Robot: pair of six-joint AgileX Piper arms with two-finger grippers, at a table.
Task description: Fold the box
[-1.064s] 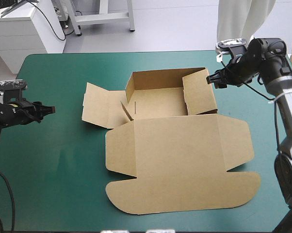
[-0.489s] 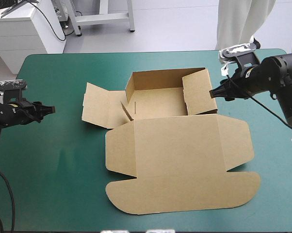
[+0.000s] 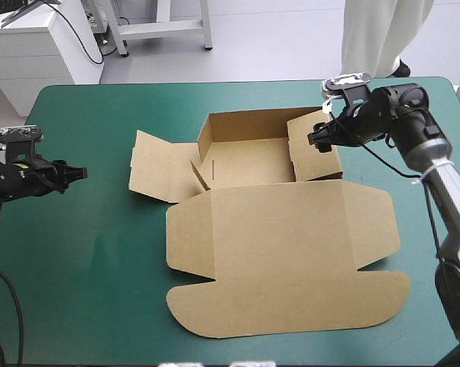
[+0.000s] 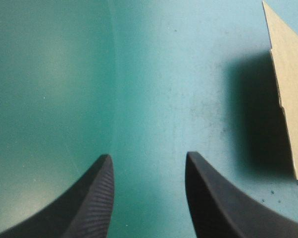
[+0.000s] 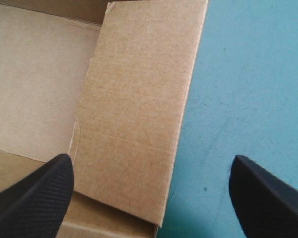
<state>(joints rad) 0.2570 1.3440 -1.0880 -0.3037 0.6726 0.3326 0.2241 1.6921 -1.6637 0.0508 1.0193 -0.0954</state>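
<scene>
**Box half-formed; right arm over the right side panel**

The box (image 3: 280,252) sits mid-table on the teal-green cover (image 3: 85,260). Its far wall (image 3: 253,125) is raised. The lid (image 3: 280,229) lies flat toward the near edge, and the left side flap (image 3: 155,167) slants up off the cover. The right side panel (image 3: 312,162) is lifted and appears to lean in over the tray, though its exact tilt is hard to read from above.

The right gripper (image 3: 315,139) hangs over that panel with its fingers spread wide and nothing between them. In the right wrist view one finger (image 5: 37,196) sits over the tray side and the other over bare cover, so they straddle the panel's outer edge. The left gripper (image 3: 80,173) is near the table's left edge, moderately spread and empty, well apart from the left side flap.

Risks, as judgement:
- Nothing pins the box. A sideways push on the right side panel could slide the whole sheet left instead of bending the crease.
- If the fingers come down unevenly, the panel could buckle off its score line or spring back out when released.
- The left side flap is not yet upright, so the far wall has little bracing and may fall.

Markings: none readable. The board is plain brown in all views, with no print, label or brand.
</scene>
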